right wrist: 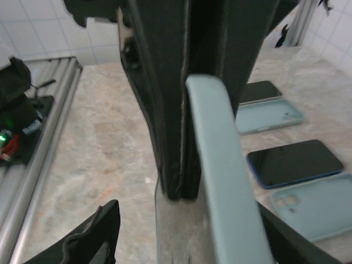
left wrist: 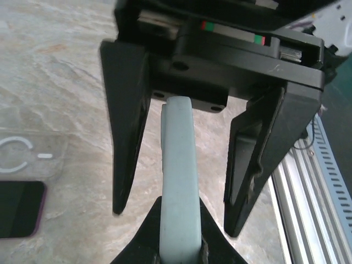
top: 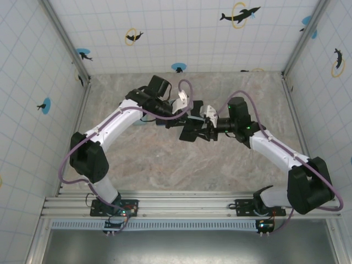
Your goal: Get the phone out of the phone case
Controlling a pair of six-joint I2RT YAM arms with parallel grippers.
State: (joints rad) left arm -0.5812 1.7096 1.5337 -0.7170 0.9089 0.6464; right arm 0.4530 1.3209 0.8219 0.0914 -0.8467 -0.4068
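Note:
A pale blue phone case (left wrist: 179,165) is held edge-on above the table between both arms. My left gripper (left wrist: 179,242) is shut on its near end. In the right wrist view the same case (right wrist: 225,181) rises between the spread fingers (right wrist: 102,231) of my right gripper (right wrist: 192,217), which is open and not pinching it. The left gripper's black fingers (right wrist: 181,110) clamp the case from above there. From overhead, the two grippers meet at the table's middle (top: 193,124). Whether a phone sits inside the case is hidden.
On the marble table (right wrist: 99,137) lie a dark phone (right wrist: 261,92), a pale blue case (right wrist: 269,116), a blue-edged phone (right wrist: 294,162) and another pale blue case (right wrist: 308,206). A clear case (left wrist: 27,154) and a pink-edged phone (left wrist: 19,209) lie below. The rail (left wrist: 319,181) bounds the near edge.

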